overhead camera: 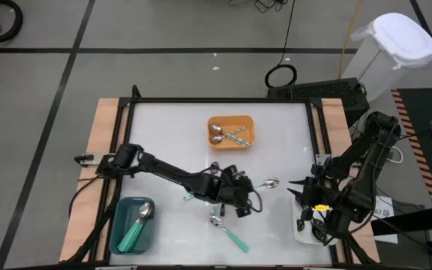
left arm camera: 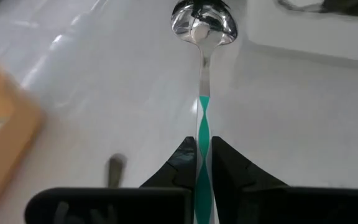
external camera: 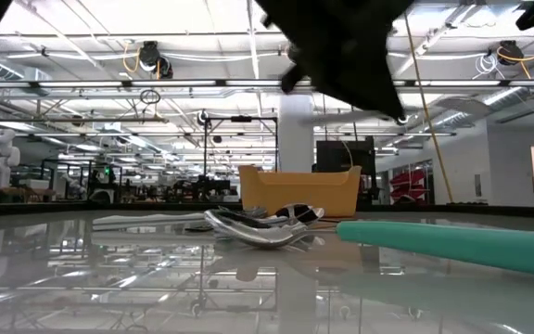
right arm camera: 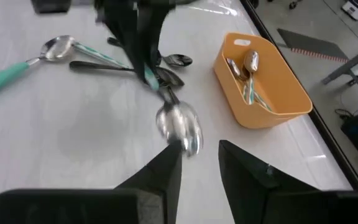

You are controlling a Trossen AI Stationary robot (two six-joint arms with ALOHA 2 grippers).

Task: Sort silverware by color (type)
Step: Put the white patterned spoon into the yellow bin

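Silverware is partly sorted. In the high view, the orange tray at the far middle of the bench holds a few spoons, and the teal tray at the near left holds teal-handled spoons. A white tray sits at the near right under the right arm. My left gripper is stretched to mid-bench over a small loose pile. One teal-handled spoon lies just nearer than it, and a spoon bowl shows toward the right arm. My right gripper waits at the right edge of the bench.

The low view looks across the glossy, reflective bench top: a silver spoon lies in front of the orange tray, with a teal handle close to the lens. Behind is a large open workshop with ceiling lights and ducting.

In the left wrist view, the left gripper is pinched narrow on the teal handle of a spoon, whose silver bowl points away from the gripper. I judge this grip near the handle end keeps the bowl clear for a drop into a tray.

In the right wrist view, the right gripper stands partly open and empty. Beyond it are the held spoon, some black spoons and the orange tray.
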